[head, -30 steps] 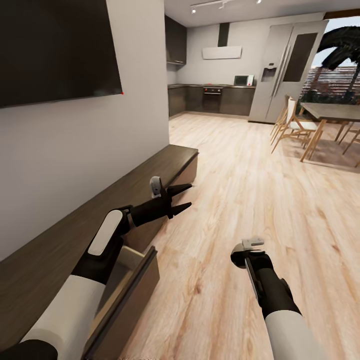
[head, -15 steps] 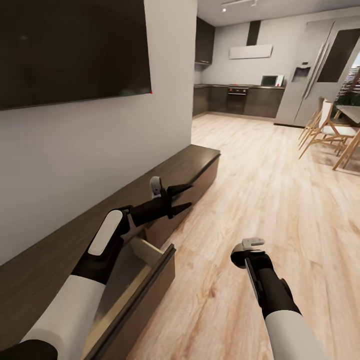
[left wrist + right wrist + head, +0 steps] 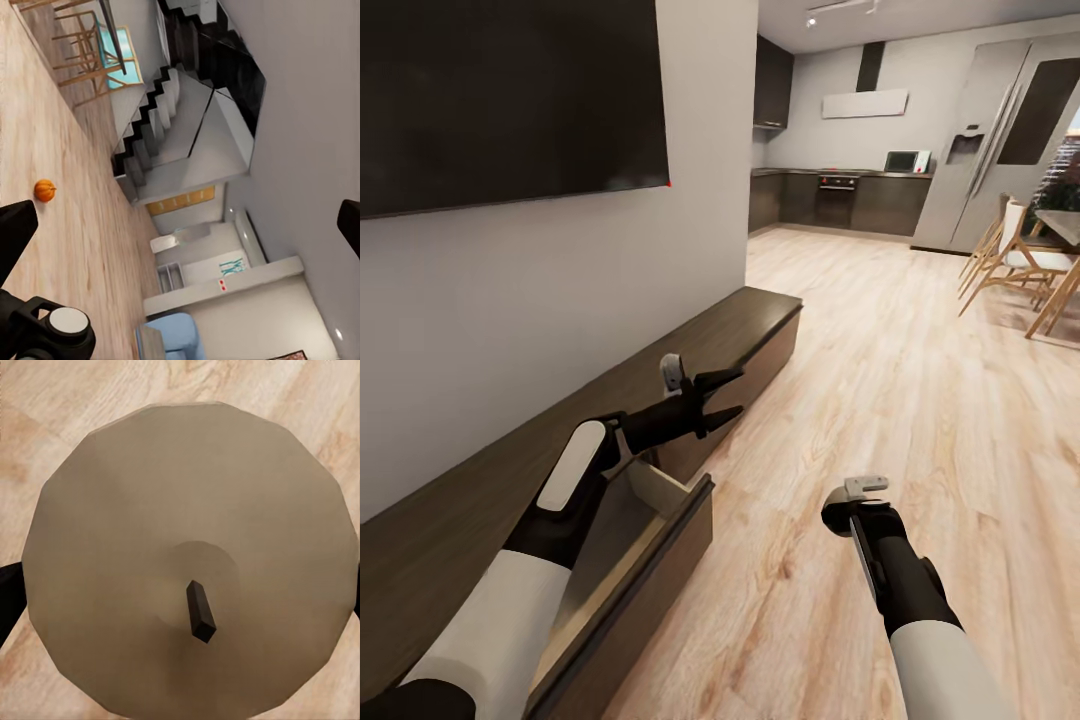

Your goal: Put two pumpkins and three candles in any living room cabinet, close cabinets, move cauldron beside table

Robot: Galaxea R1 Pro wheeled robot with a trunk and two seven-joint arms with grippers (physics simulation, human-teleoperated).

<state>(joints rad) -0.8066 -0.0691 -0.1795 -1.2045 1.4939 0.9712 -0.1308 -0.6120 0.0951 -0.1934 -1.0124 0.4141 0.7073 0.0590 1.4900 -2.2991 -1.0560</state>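
Cabinet (image 3: 745, 325) drawer (image 3: 645, 560) open; right gripper (image 3: 857, 508) grips candle (image 3: 187, 555); left gripper (image 3: 728, 395) open.

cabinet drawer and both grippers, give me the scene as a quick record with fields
cabinet: long low dark-brown unit along the wall under the tv
drawer: one drawer pulled out, pale inside, nothing seen in the visible part
left gripper: open, empty, above the open drawer
right gripper: shut on a candle, held low over the wood floor
candle: beige, round top, dark wick
pumpkin: one orange pumpkin on the floor, away from the cabinet
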